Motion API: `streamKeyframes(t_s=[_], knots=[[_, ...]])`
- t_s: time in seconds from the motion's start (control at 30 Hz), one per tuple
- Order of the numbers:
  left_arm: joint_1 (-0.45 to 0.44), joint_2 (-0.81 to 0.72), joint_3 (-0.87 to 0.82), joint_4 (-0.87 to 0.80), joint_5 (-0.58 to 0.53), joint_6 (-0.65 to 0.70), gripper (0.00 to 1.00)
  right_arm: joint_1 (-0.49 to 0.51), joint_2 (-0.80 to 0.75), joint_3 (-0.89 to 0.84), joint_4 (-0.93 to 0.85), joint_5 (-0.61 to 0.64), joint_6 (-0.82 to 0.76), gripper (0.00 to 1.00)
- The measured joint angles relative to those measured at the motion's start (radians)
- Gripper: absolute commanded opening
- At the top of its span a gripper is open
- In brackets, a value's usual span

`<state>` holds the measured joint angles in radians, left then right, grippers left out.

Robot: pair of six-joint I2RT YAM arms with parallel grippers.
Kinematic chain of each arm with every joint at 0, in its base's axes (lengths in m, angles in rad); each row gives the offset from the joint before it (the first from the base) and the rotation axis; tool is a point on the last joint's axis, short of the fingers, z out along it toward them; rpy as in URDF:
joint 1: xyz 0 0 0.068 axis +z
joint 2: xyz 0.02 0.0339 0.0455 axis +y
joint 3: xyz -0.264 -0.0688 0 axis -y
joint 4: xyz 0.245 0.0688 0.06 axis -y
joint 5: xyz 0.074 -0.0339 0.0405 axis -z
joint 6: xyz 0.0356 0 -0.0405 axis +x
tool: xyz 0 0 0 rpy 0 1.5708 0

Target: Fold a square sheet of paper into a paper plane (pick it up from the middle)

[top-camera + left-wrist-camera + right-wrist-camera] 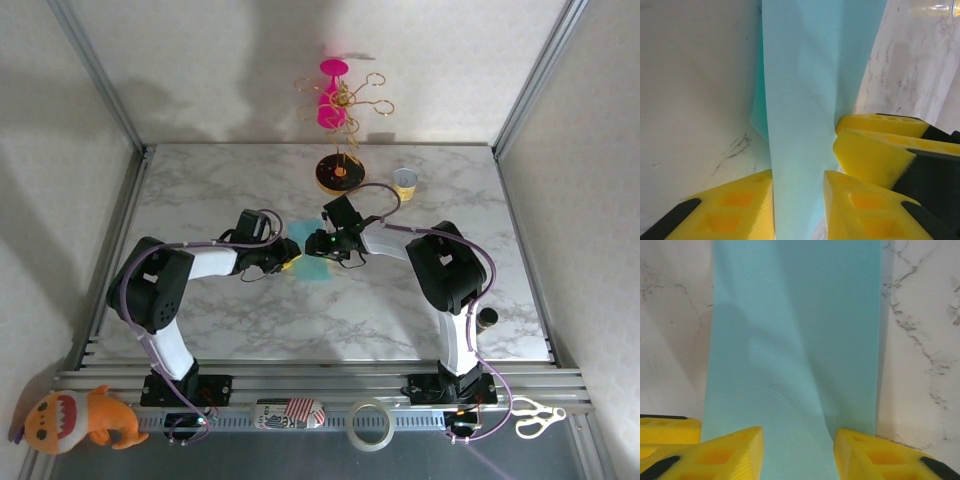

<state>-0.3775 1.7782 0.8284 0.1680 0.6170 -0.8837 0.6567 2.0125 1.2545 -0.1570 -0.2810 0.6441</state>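
Observation:
The square sheet of paper (318, 271) is teal and lies at the middle of the marble table, doubled into a long strip (795, 340). My left gripper (292, 258) comes in from the left. Its yellow fingers (735, 207) are part open around a raised band of the paper (800, 100) that fills the gap between them (799, 212). My right gripper (322, 247) meets it from the right. It stands part shut with its tips down on the strip, and a soft ridge of paper runs into its gap. Each wrist view catches the other gripper's fingers (875, 150) (665, 427) close by.
A gold wire stand with a pink piece (333, 95) rises from a round black-and-yellow base (340, 172) behind the grippers. A small yellow cup (404, 182) sits to its right. On the front rail lie a plush toy (75, 418), a tape roll (368, 425) and scissors (535, 418).

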Motion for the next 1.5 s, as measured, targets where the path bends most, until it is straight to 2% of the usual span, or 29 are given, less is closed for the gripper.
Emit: streamKeyframes(t_s=[0.13,0.27,0.43,0.6,0.8,0.93,1.0,1.03,1.07,1.5], knots=[[0.004,0.01,0.002,0.01,0.002,-0.013,0.25,0.0,0.0,-0.003,0.005,0.0,0.0,0.44],[0.008,0.011,0.001,0.026,0.004,-0.04,0.17,0.0,-0.007,-0.008,0.012,0.0,0.0,0.47],[0.009,0.011,0.0,0.038,0.005,-0.065,0.04,-0.001,-0.026,-0.015,0.026,0.002,-0.008,0.57],[0.009,0.011,-0.001,0.039,0.005,-0.075,0.0,-0.008,-0.124,-0.081,0.103,0.025,-0.054,0.71],[0.013,0.01,-0.006,0.04,0.005,-0.087,0.0,-0.009,-0.361,-0.311,0.304,0.069,-0.216,0.74],[0.013,0.01,-0.006,0.04,0.005,-0.087,0.0,0.0,-0.432,-0.407,0.407,0.111,-0.342,0.76],[0.013,0.01,-0.006,0.039,0.005,-0.088,0.0,0.023,-0.442,-0.446,0.457,0.148,-0.414,0.79],[0.013,0.009,-0.006,0.039,0.005,-0.088,0.0,0.039,-0.442,-0.458,0.472,0.161,-0.445,0.87],[0.013,0.009,-0.006,0.039,0.005,-0.089,0.0,0.06,-0.441,-0.47,0.484,0.179,-0.48,0.89],[0.013,0.008,-0.006,0.037,0.005,-0.09,0.0,0.291,-0.276,-0.456,0.547,0.413,-0.829,0.81]])
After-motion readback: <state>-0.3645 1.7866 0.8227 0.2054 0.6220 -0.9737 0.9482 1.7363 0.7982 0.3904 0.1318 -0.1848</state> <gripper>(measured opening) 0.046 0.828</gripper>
